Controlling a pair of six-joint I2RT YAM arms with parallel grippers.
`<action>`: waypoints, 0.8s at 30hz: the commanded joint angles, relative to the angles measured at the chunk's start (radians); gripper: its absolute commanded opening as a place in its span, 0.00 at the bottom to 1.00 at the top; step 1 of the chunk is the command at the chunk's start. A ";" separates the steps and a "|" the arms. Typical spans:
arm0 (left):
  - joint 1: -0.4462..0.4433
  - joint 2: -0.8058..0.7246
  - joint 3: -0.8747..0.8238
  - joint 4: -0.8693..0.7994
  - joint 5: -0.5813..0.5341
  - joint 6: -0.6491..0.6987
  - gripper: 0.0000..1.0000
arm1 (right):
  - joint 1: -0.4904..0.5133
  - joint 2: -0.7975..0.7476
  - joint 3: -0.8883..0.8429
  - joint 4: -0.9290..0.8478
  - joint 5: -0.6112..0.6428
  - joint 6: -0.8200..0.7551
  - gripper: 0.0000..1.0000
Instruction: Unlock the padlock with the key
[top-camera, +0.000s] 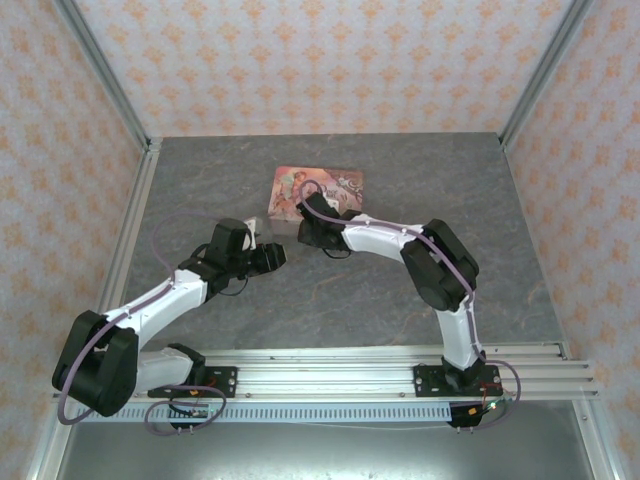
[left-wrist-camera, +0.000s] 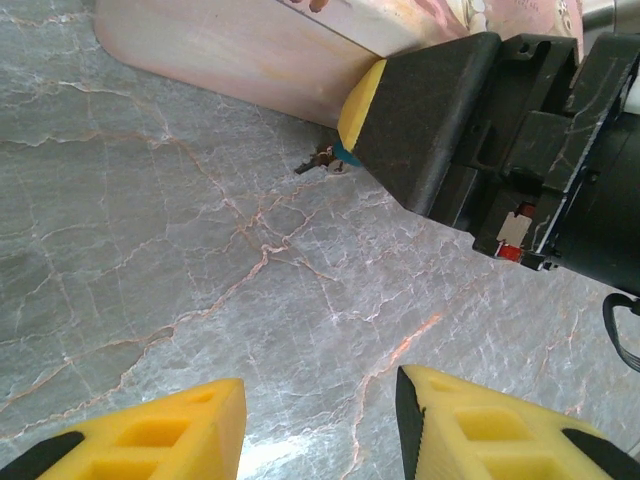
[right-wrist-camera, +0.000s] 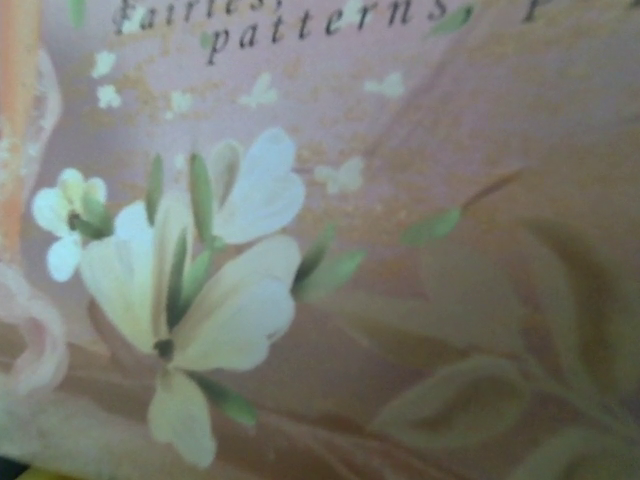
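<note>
We find the padlock (left-wrist-camera: 345, 155) on the counter (left-wrist-camera: 200, 280) at the box's (left-wrist-camera: 250, 50) near edge, the key (left-wrist-camera: 318, 163) touching its left side. It looks light, hard and slippery (pinch its flat body). Left jaws apart and empty; right jaws over it, and we cannot tell their state.

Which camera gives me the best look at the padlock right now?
Left wrist view: the padlock shows as a teal sliver by the right pincer's yellow pad, beside the pink box. In the top view that spot is too small to tell. The right wrist view faces the box's flower print.
</note>
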 joint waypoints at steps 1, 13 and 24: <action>0.004 -0.022 -0.014 -0.024 -0.018 0.023 0.44 | 0.004 0.028 0.046 -0.054 0.049 -0.031 0.48; 0.007 -0.025 -0.026 -0.022 -0.019 0.023 0.44 | 0.004 0.049 0.073 -0.061 0.050 -0.076 0.36; 0.012 -0.034 -0.028 -0.027 -0.020 0.034 0.44 | 0.004 0.032 0.088 -0.070 0.023 -0.126 0.21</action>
